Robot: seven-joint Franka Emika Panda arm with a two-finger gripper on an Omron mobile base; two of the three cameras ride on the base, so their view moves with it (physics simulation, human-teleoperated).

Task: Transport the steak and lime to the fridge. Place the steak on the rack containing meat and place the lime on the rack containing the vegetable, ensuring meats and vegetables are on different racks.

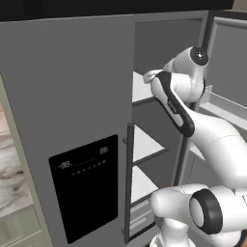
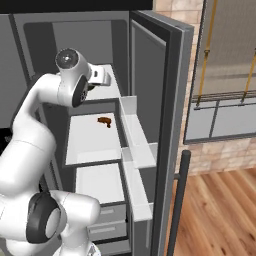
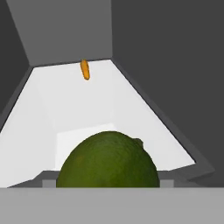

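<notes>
Hand [image 2: 104, 76] at the upper fridge [image 2: 170, 60] shelf's front edge; lime [image 3: 108, 161] at the bottom of its view, grip unclear; steak [image 2: 104, 120] lies crosswise on the shelf below

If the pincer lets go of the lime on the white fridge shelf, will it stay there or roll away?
The lime is round with no flat side, so it will probably roll a little on the smooth white shelf. Its skin looks firm and finely dimpled, so it likely keeps its shape in a grip. The shelf seems level, so releasing it low should limit any roll toward the small orange vegetable at the back.
</notes>
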